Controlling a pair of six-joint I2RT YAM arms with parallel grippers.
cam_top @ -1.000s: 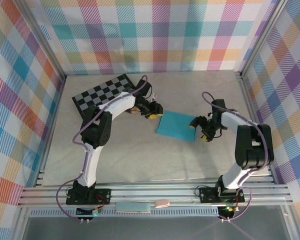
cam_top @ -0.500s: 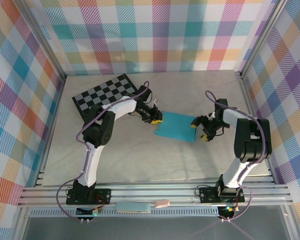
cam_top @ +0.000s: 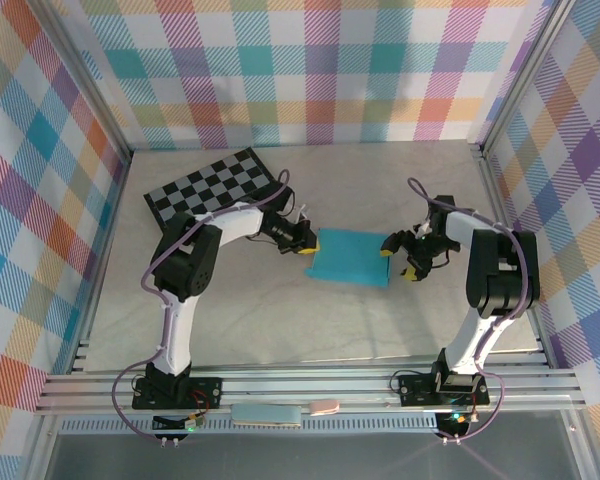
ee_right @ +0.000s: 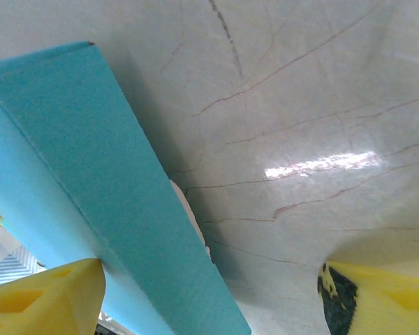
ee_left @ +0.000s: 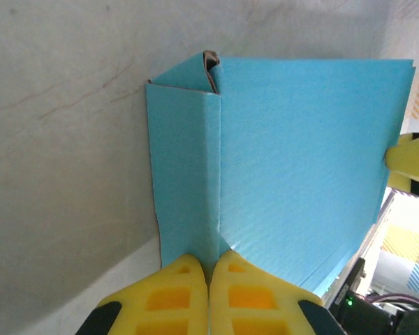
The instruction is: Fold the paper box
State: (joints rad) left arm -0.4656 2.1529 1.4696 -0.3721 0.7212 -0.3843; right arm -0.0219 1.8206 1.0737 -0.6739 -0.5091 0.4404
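The paper box (cam_top: pixel 350 257) is a flat turquoise rectangle on the table between both arms. In the left wrist view the paper box (ee_left: pixel 307 153) shows its top face and a narrow side panel meeting at a crease. My left gripper (cam_top: pixel 308 247) is at the box's left edge. Its yellow fingers (ee_left: pixel 174 293) are shut, with the crease running down between the tips of the left gripper (ee_left: pixel 208 259). My right gripper (cam_top: pixel 401 258) stands open around the box's right edge. In the right wrist view the paper box (ee_right: pixel 91 174) lies between the wide-apart fingers of the right gripper (ee_right: pixel 209 296).
A black-and-grey checkerboard (cam_top: pixel 210 187) lies at the back left, behind the left arm. Plaid walls enclose the table on three sides. An aluminium rail (cam_top: pixel 310 385) runs along the near edge. A pale tab (ee_right: pixel 188 209) peeks out under the box's right side.
My left gripper has closed from open onto the box's left edge and the box now lies squarer. The right gripper has stayed open at the right edge.
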